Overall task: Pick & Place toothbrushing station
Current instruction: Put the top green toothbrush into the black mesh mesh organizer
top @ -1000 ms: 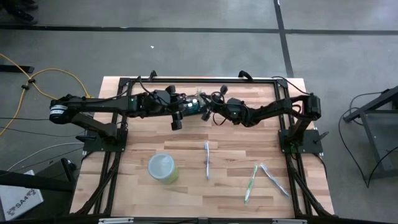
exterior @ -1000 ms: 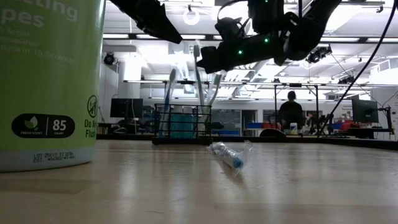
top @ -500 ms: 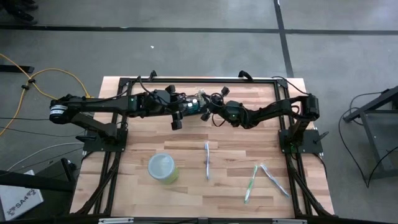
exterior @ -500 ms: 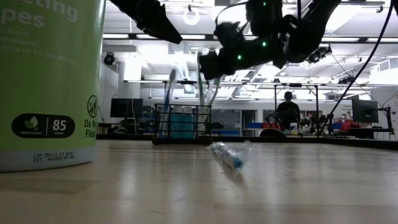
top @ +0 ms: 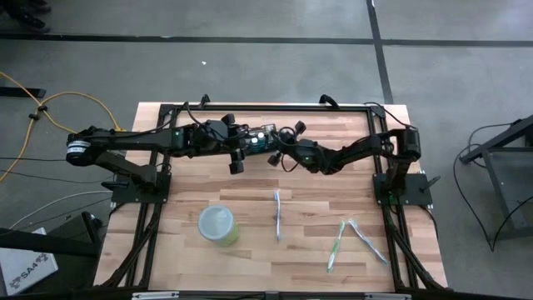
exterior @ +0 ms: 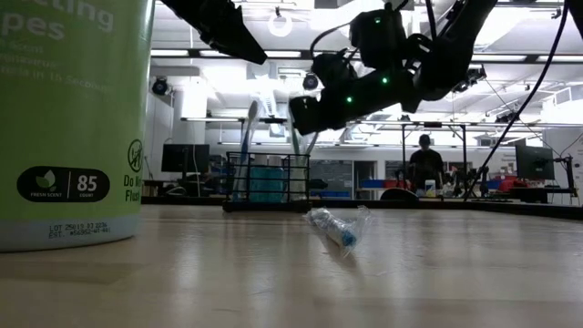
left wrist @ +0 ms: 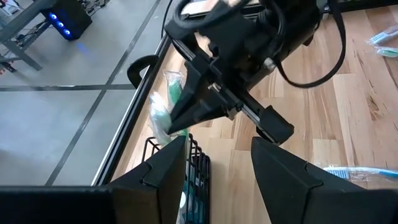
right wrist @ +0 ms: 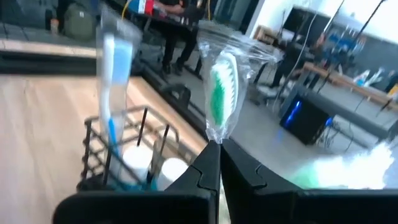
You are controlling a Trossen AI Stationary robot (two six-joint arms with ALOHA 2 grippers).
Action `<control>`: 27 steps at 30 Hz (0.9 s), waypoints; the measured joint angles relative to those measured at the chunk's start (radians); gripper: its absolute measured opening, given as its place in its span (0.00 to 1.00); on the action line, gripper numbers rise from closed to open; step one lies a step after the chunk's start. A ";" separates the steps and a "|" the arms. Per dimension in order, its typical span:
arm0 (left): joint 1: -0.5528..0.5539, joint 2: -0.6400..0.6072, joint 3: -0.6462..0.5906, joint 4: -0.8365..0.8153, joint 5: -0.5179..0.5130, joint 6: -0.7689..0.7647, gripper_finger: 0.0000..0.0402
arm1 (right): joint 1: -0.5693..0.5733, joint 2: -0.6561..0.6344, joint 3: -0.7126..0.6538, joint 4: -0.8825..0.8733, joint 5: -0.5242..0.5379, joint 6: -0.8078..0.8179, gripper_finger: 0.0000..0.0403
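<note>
i've got the right gripper pinched on a wrapped toothbrush just above the black wire holder at the table's far edge (brush upright, slots straight below), left gripper spread open beside it.
</note>
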 joint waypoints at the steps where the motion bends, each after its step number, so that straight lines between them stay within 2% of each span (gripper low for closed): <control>1: 0.000 0.000 0.000 0.000 0.000 0.000 0.43 | 0.000 0.000 0.000 -0.017 0.000 0.018 0.01; 13: 0.000 0.000 0.000 0.000 0.000 0.000 0.43 | -0.002 0.000 0.000 -0.018 -0.001 0.083 0.01; 27: 0.000 0.000 0.000 0.000 0.000 0.000 0.43 | -0.002 0.000 0.000 -0.017 -0.058 0.092 0.01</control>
